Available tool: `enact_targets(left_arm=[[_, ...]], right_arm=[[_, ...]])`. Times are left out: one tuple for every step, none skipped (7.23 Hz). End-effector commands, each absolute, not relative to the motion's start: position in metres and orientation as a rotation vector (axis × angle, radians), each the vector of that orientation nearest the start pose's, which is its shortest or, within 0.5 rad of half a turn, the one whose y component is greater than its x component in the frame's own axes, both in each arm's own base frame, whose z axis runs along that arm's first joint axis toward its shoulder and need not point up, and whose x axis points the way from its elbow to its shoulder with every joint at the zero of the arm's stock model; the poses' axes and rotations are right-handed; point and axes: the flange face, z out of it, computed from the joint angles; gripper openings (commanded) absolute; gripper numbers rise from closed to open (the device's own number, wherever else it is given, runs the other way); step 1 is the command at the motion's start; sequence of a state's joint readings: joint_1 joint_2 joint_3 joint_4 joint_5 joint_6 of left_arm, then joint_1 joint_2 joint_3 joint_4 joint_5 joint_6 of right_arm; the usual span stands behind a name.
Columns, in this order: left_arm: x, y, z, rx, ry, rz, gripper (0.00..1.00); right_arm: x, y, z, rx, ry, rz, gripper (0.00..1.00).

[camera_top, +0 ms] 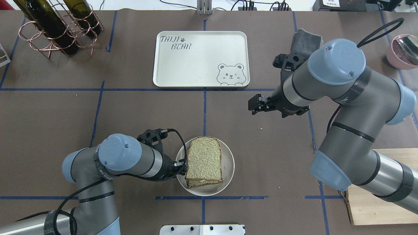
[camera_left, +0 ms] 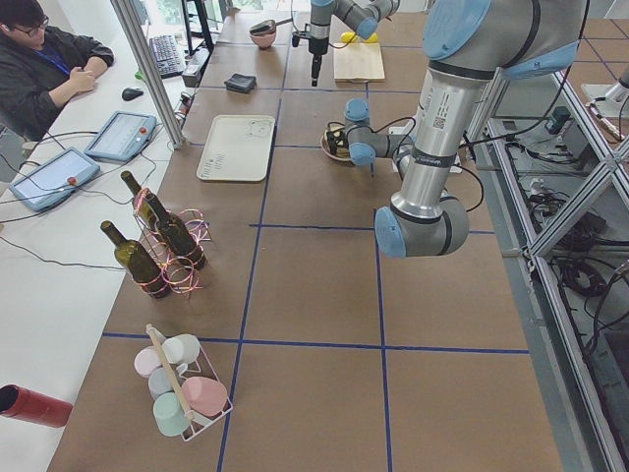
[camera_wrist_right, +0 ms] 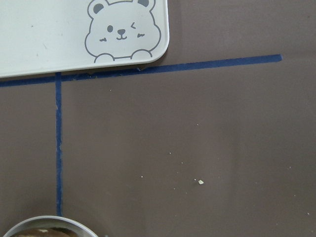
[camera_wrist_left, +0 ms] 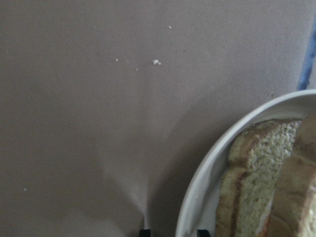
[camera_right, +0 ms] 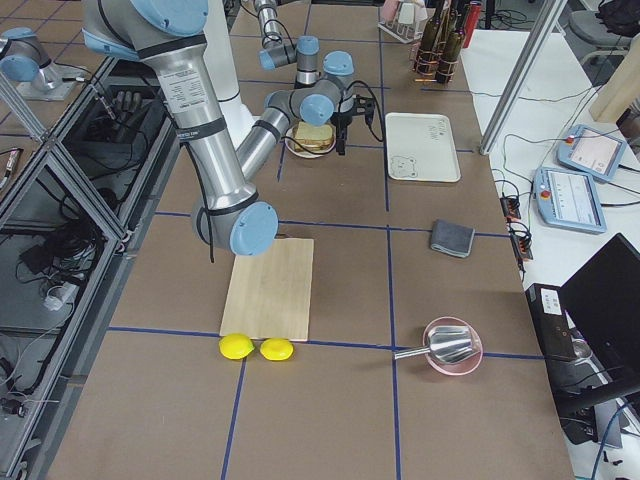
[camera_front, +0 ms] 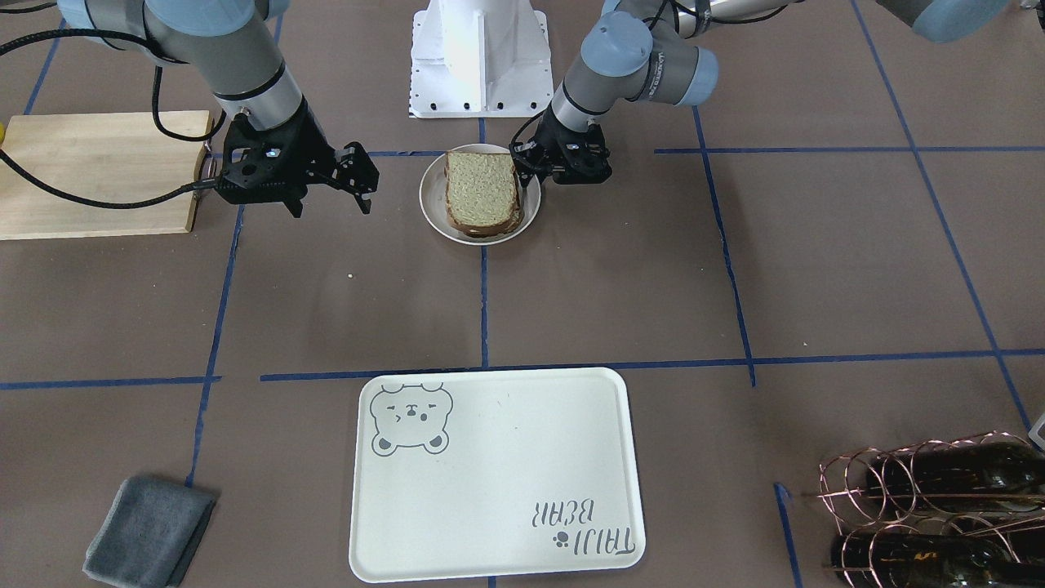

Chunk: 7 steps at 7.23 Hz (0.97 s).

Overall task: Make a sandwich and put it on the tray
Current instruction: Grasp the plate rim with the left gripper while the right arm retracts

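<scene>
The sandwich [camera_front: 482, 192], two wholegrain slices stacked, lies on a small round off-white plate [camera_front: 431, 200] near the robot's base; the egg is almost hidden between the slices. It also shows in the overhead view [camera_top: 204, 160] on the plate [camera_top: 228, 176]. My left gripper [camera_front: 526, 175] is low at the plate's rim, and in the left wrist view the rim [camera_wrist_left: 197, 197] runs between its two close-set fingertips. My right gripper [camera_front: 328, 200] hovers open and empty above the table, apart from the plate. The cream bear tray [camera_front: 490, 490] lies bare at the far side [camera_top: 196, 58].
A wooden cutting board [camera_front: 90, 171] lies by the right arm. A grey cloth [camera_front: 147, 531] lies beside the tray. A copper rack with wine bottles [camera_front: 939, 506] stands at a far corner. A pink bowl [camera_top: 403, 50] sits at the far right.
</scene>
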State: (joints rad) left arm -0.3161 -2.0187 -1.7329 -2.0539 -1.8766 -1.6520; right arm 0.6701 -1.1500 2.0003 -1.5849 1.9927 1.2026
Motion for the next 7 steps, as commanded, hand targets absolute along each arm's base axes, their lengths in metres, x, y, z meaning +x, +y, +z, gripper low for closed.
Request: enact_targets(left_arm=[[0.566,-0.296,0.272,-0.142,1.12,-0.182,0.0],[0.563,-0.299,0.268,-0.14,1.129,-0.181,0.0],[0.558,-0.3,0.259,-0.14,1.149,-0.179,0.0],[0.547,-0.306,0.248,-0.129,1.176,-0.185,0.0],[0.535,-0.317,0.241,-0.16,1.195,-0.175,0.0],[0.526,-0.329,0.234,-0.171,1.209,-0.176,0.0],[0.518,-0.344,0.229,-0.155,1.222,-0.198,0.0]], right_arm=[[-0.376,-0.432,0.249,0.068,-0.901,0.125,1.0],[-0.371,-0.436,0.251,0.08,-0.896,0.117,1.0],[-0.359,-0.435,0.263,0.085,-0.871,0.1,1.0],[-0.341,-0.436,0.274,0.1,-0.816,0.041,1.0],[-0.323,-0.432,0.284,0.104,-0.763,-0.02,1.0],[-0.306,-0.432,0.306,0.112,-0.728,-0.055,1.0],[-0.285,-0.436,0.325,0.131,-0.698,-0.097,1.0]])
